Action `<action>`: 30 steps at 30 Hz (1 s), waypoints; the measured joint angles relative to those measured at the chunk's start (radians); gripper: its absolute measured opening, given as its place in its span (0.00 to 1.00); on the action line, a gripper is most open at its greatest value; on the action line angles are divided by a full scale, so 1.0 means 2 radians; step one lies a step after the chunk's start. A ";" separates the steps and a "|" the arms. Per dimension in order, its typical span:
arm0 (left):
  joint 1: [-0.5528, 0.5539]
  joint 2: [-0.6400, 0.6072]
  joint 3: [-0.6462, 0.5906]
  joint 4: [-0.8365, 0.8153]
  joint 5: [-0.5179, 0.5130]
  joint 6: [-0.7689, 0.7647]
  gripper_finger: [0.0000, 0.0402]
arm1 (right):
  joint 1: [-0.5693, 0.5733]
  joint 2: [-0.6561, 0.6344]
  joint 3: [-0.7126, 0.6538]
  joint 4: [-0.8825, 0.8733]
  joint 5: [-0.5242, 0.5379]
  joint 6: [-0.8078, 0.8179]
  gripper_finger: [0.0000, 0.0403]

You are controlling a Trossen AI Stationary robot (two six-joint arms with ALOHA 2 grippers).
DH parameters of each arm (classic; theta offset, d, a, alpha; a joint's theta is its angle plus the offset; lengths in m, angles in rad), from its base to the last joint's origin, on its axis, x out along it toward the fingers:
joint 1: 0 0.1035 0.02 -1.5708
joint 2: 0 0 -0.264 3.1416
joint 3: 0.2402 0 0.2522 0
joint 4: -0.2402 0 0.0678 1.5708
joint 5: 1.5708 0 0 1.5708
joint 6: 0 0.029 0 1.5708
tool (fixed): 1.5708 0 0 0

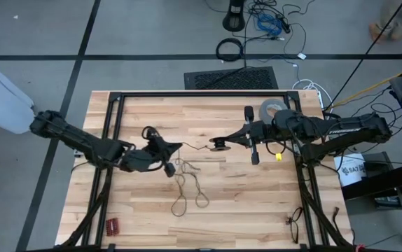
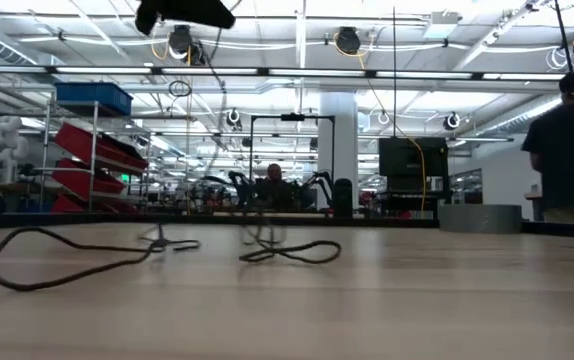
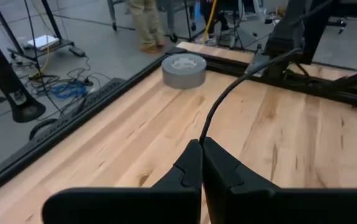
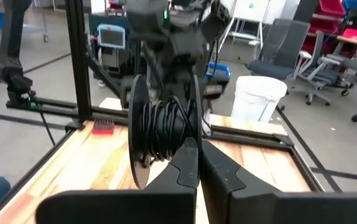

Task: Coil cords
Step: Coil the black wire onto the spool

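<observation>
Cord (image 1: pixel 187 183) lies partly looped on table (image 1: pixel 243 203).
Left gripper (image 3: pixel 201 147) pinches cord; right gripper (image 4: pixel 198 148) clamps the wound spool (image 4: pixel 160 132).

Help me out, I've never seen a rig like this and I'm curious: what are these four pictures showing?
This is a robot with two dark jointed arms working over a wooden table. One picture looks straight down on the table. One looks level across the tabletop into the room behind. The other two come from cameras on each arm's wrist, looking past its own fingers.

The left hand is pinched shut on a thin black cord. More of this cord lies in loose loops on the table.

The right hand is also shut. Its tips sit right against a black spool wound with wire, though I can't tell whether they grip it.

A grey tape roll sits near the far edge.
</observation>
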 joint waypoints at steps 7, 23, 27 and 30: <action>-0.026 -0.040 0.000 -0.011 -0.041 0.013 0.01 | 0.000 0.000 0.000 -0.045 0.001 0.007 0.00; -0.045 -0.070 0.000 0.026 -0.064 0.055 0.01 | 0.000 0.015 0.000 -0.090 0.003 0.035 0.00; -0.045 -0.065 0.000 0.043 -0.051 0.053 0.01 | 0.000 0.020 0.000 -0.088 0.004 0.024 0.00; -0.045 -0.052 0.000 0.056 -0.044 0.053 0.01 | -0.004 0.020 0.000 -0.083 0.003 0.015 0.00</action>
